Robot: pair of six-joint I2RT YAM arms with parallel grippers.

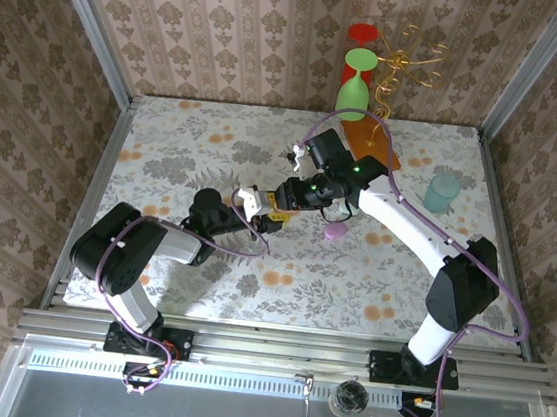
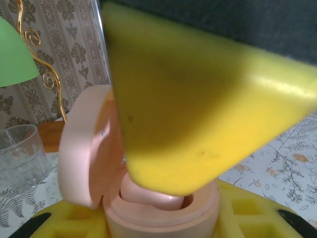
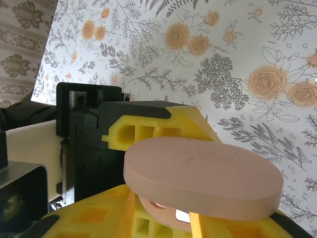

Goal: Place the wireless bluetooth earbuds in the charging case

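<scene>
Floral-print surface (image 1: 195, 149), damask wallpaper on the walls around it.

My left fingers (image 2: 247, 208) are closed narrow on the base of the charging case (image 2: 163, 220), which sits down between the yellow pads. The lid (image 3: 203, 178) is hinged open and stands nearly upright at one side of the case.

One earbud (image 2: 148, 197), pale pink and glossy, lies in the well of the case, partly under the rim.

My right fingers (image 2: 198, 109) are directly over the open case. One broad yellow finger hangs just above the earbud, and I cannot tell whether it touches. The right pair stands partly open, but I cannot tell whether it grips anything.

Out from the case:
- A small lilac thing (image 1: 336, 232) lies on the surface near the case, on my right arm's side. It is too small to name.
- Beyond the lid side of the case stand a clear glass (image 2: 17, 153), a green goblet (image 2: 12, 54) and a gold wire ornament (image 2: 42, 64), all well apart from the case.
</scene>
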